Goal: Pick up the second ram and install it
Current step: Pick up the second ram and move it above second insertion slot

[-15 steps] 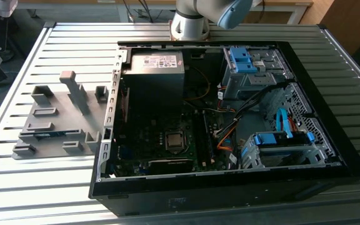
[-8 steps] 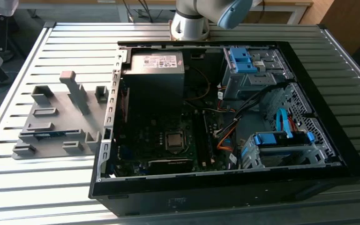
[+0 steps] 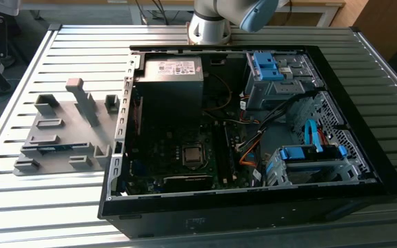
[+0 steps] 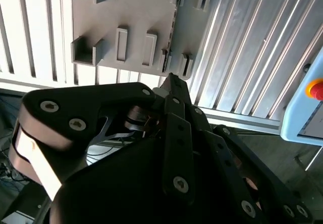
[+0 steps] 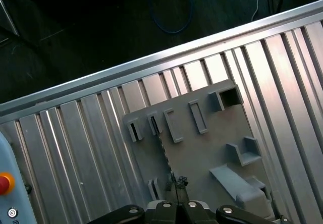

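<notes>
The second ram [image 3: 55, 148] is a thin blue-green stick standing on edge in a slot of the grey fixture [image 3: 74, 129], at the exterior view's left of the computer case. Both wrist views show it edge-on as a narrow line, the ram [image 5: 164, 148] [image 4: 174, 27] crossing the fixture [image 5: 212, 153] [image 4: 141, 12]. My gripper [image 5: 176, 183] [image 4: 170, 77] hangs well above the fixture, roughly over the stick. Its black fingertips meet and nothing shows between them.
The open black computer case [image 3: 254, 199] lies on the ribbed aluminium table [image 3: 60, 206], with the CPU socket [image 3: 193, 154] and blue drive-bay clips [image 3: 266, 64] inside. The arm's base [image 3: 209, 28] stands behind it. A panel with a red button [image 4: 315, 89] sits at the table's edge.
</notes>
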{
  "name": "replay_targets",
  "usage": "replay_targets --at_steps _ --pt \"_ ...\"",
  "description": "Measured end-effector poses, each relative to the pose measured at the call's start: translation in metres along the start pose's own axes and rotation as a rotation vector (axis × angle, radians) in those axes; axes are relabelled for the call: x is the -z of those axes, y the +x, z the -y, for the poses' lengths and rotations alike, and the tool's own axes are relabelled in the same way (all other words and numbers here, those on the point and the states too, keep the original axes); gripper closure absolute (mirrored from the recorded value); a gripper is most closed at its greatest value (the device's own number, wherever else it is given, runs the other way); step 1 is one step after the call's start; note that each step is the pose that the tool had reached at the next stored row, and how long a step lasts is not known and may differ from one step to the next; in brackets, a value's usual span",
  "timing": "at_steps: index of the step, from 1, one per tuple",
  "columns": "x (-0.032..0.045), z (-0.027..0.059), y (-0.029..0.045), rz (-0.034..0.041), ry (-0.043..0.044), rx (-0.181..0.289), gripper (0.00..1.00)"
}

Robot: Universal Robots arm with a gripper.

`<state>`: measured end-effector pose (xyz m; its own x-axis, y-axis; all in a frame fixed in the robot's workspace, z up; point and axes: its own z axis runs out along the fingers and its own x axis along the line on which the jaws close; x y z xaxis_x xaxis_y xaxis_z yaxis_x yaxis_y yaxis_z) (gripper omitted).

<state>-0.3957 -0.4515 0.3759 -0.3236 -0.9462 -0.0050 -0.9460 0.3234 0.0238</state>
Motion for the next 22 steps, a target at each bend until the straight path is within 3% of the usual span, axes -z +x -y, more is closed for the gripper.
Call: replay_targets --at_steps 15,22 --pt "-0.0035 0.0 0.0001 -0.0032 0.0015 0.173 0.89" --pt "-0.0053 -0.0041 0.0015 -0.0034 0.0019 0.194 0.89"
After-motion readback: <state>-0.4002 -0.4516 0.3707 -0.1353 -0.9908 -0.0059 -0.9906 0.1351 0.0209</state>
